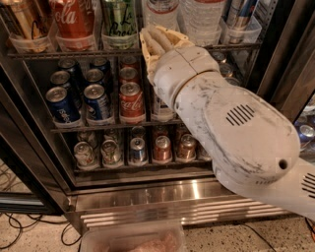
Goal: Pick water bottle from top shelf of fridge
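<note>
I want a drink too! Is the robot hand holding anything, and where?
Nothing, as far as I can see. The gripper sits just below the water bottle on the top shelf, not around it.

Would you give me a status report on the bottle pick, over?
Gripper at front edge of the dark wire top shelf, just below the clear ribbed water bottle with white label. Bottle upright, not grasped. Wider clear ribbed bottle close beside it.

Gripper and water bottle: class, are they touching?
Cannot tell: in the camera view the gripper overlaps the water bottle at its base, showing neither contact nor gap.
</note>
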Available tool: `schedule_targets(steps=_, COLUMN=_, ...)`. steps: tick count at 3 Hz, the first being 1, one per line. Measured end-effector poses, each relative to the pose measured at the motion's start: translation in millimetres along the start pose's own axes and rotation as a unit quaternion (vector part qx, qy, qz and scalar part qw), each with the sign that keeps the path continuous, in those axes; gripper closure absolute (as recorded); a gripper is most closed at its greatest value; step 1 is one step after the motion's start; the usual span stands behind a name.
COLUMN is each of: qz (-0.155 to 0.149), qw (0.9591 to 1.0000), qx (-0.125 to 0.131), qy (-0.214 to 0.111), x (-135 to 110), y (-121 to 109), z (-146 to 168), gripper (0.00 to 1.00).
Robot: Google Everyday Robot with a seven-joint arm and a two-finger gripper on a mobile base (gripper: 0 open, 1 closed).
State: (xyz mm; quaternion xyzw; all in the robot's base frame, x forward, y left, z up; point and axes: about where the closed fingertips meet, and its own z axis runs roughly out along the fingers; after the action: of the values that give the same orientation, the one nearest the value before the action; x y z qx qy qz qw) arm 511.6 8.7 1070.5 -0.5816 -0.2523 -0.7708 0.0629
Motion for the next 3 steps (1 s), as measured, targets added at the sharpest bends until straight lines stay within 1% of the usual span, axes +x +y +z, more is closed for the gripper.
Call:
schedule_targets(steps=1, qz=-0.010, qw=0.9999, qx=-0.008, qy=0.002, x=-3.2, y=1.4, z=5.4, gripper=1.00)
schedule_targets(steps=3, qz=-0.028, qw=0.9988, qx=-0.040, qy=0.008, x=-3.7, y=10.0, z=15.1, gripper=1.00)
